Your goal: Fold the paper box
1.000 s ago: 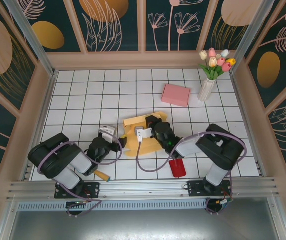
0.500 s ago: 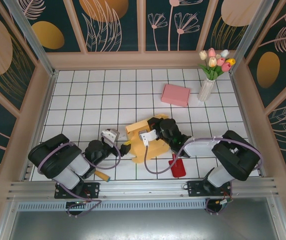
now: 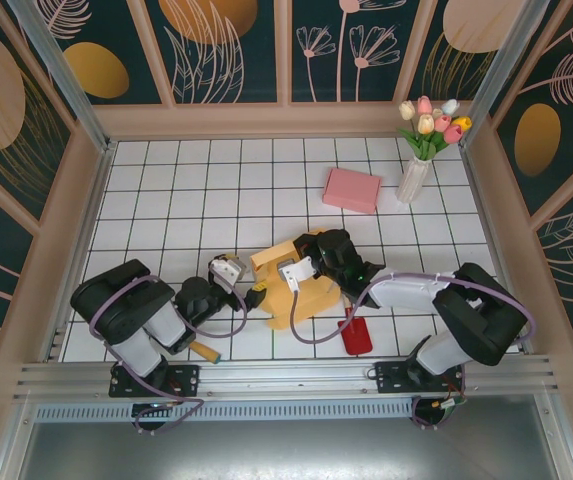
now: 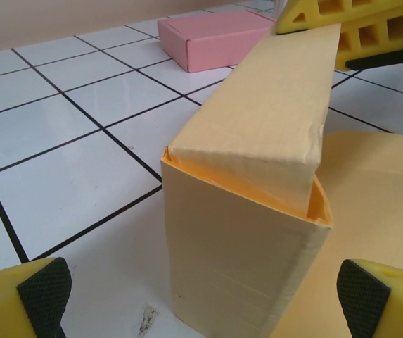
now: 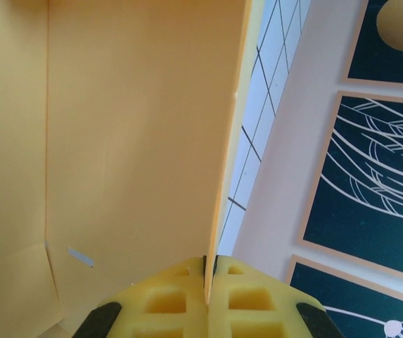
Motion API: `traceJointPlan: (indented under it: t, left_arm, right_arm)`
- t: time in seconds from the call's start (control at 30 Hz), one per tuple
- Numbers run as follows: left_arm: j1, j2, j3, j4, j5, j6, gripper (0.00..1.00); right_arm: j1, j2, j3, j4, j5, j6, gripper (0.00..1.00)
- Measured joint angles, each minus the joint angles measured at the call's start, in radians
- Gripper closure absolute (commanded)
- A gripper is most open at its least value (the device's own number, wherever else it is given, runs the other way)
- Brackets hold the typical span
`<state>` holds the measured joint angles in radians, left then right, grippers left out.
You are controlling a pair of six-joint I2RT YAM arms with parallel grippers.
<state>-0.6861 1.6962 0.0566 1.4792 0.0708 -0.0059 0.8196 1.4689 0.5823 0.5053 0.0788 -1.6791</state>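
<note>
The paper box point(image 3: 291, 285) sits on the worktop point(image 3: 166, 200) toward the near edge, about midway between left and right. It is partly formed: one end wall stands up with a long panel sloping over it, and a flat sheet spreads out beside it. My right claw point(image 5: 209, 273) is clenched on the thin edge of one upright panel, so that side is anchored. My left claw point(image 3: 250, 296) is released and wide, its black pads point(image 4: 43, 289) either side of the box's near corner, touching nothing. To fold well, I judge I should hold the right pinch firm so the box cannot slide on the glossy tiles. The left fingers should meet the standing wall squarely rather than at the corner, then press along the crease so the card bends there and does not buckle. The tucked panel on top looks loose and could spring out. A pink box point(image 3: 352, 189) lies toward the far right, beside a white vase of tulips point(image 3: 416, 170). A red thing point(image 3: 355, 336) and an orange-handled thing point(image 3: 203, 349) lie by the near edge. The worktop is white tile with dark lines, walled by dark panels painted with leaves.
</note>
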Motion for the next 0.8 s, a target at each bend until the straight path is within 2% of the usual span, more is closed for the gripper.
traceJointPlan:
  t: [0.23, 0.47, 0.57, 0.67, 0.8]
  left_arm:
    - [0.000, 0.006, 0.043, 0.010, -0.001, 0.040, 0.04]
    - [0.000, 0.050, 0.079, 0.004, 0.000, 0.063, 0.11]
    - [0.000, 0.050, 0.085, -0.008, 0.000, 0.069, 0.19]
    - [0.000, 0.050, 0.105, -0.033, 0.003, 0.081, 0.35]
    - [-0.003, 0.050, 0.112, -0.049, 0.027, 0.089, 0.44]
  right_arm:
    - [0.002, -0.018, 0.001, -0.036, -0.009, -0.026, 1.00]
    - [0.010, -0.013, 0.008, -0.042, -0.009, -0.040, 1.00]
    - [0.012, -0.013, 0.009, -0.043, -0.008, -0.041, 1.00]
    - [0.018, -0.013, 0.009, -0.043, -0.008, -0.041, 1.00]
    - [0.020, -0.013, 0.013, -0.051, -0.005, -0.041, 1.00]
